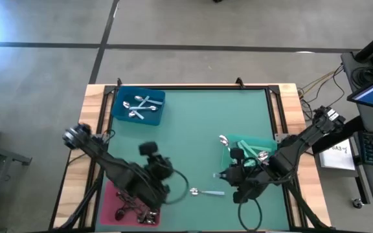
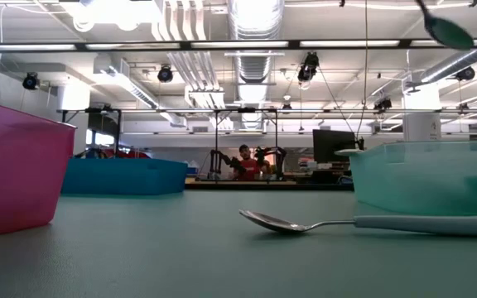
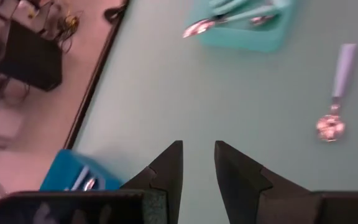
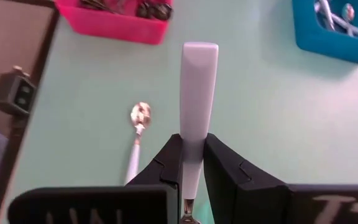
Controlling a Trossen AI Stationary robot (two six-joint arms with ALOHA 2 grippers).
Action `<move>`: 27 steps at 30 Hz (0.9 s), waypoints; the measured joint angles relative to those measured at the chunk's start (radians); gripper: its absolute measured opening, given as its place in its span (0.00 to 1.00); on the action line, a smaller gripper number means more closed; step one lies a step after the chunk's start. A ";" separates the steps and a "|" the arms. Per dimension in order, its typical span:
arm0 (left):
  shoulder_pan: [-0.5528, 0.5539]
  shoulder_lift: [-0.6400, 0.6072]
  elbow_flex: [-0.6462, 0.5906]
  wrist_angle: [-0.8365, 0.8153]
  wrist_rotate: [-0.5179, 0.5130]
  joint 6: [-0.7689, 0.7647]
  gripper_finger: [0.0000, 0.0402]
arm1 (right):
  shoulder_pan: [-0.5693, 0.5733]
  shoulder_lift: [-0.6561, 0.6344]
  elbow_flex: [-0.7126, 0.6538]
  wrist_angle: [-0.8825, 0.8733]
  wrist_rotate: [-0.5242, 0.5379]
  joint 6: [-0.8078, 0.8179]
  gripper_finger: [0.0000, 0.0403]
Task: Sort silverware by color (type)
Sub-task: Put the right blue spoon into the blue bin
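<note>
Over the bench's right side, near the green tray (image 1: 269, 144), the right end effector (image 4: 191, 163) pinches a pale-blue-handled spoon (image 4: 197, 81) by its handle, lifted clear, presumably to drop it with its own kind; the green tray holds mint-handled spoons (image 1: 251, 150); another pale-blue-handled spoon (image 1: 207, 192) lies loose on the bench (image 1: 199, 123) between the arms; the blue tray (image 1: 120, 115) holds silver spoons (image 1: 141, 107), the pink tray (image 1: 112, 207) dark-handled ones (image 1: 128, 212); the left end effector (image 3: 197, 165), fingers slightly spread and empty, hovers near the pink tray.
</note>
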 joint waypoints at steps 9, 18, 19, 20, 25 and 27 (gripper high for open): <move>0.021 -0.475 -0.623 0.467 0.001 0.018 0.19 | -0.103 -0.008 -0.014 -0.032 -0.010 -0.014 0.08; 0.140 -0.663 -1.272 1.906 0.304 0.635 0.19 | -0.245 -0.006 -0.026 0.198 -0.003 -0.215 0.08; 0.155 -0.651 -1.317 2.057 0.350 0.681 0.19 | -0.261 -0.004 -0.027 0.245 -0.004 -0.252 0.08; 0.169 -0.638 -1.357 2.189 0.381 0.710 0.19 | -0.275 -0.002 -0.028 0.289 -0.006 -0.287 0.08; 0.216 -0.527 -1.476 2.478 0.350 0.665 0.20 | -0.317 0.022 -0.054 0.484 -0.080 -0.433 0.08; 0.224 -0.476 -1.479 2.510 0.329 0.627 0.22 | -0.330 0.034 -0.080 0.574 -0.159 -0.469 0.08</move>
